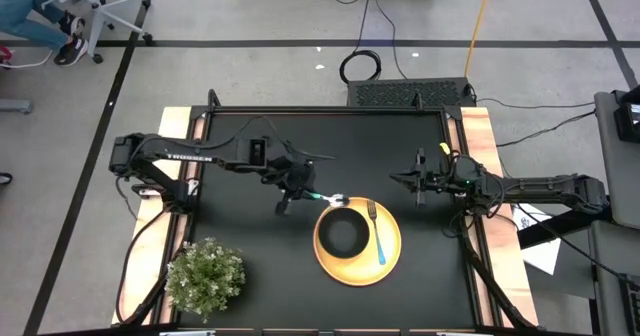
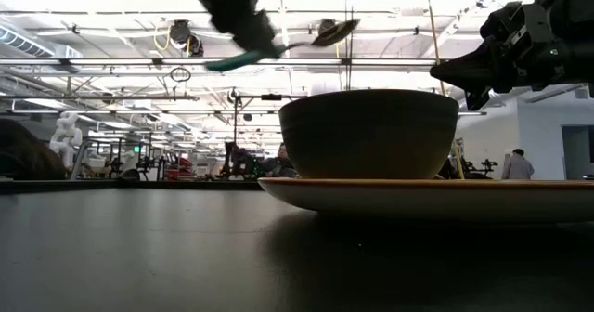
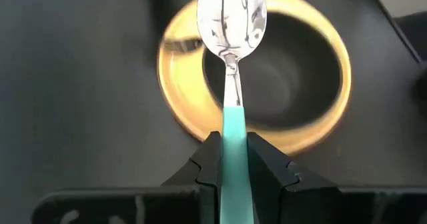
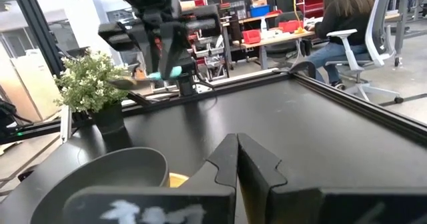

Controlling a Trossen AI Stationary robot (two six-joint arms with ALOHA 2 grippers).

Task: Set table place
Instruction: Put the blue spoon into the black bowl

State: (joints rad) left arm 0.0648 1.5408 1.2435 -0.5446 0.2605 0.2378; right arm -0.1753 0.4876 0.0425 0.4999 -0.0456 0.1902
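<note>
Above the table, near its middle, the left gripper is pinching the spoon by its teal handle — the wrist view is showing both fingers pressing the handle from either side. The spoon is pointing away from the gripper, its metal head hanging over the far rim of the plate. From table height the spoon is sitting well clear of the surface, higher than the bowl's rim and slightly tilted, head up.

The plate is lying flat on the black top, toward the front and a little right of centre. The bowl is standing on the plate's left half, upright. The fork is lying on the plate just right of the bowl, tines toward the far side, teal handle toward the front edge.

The right gripper is hovering off the table at the right side, beyond the plate and apart from it — its fingers are lying closed against each other, holding nothing.

A plant is standing at the front left corner, well apart from the plate.
</note>
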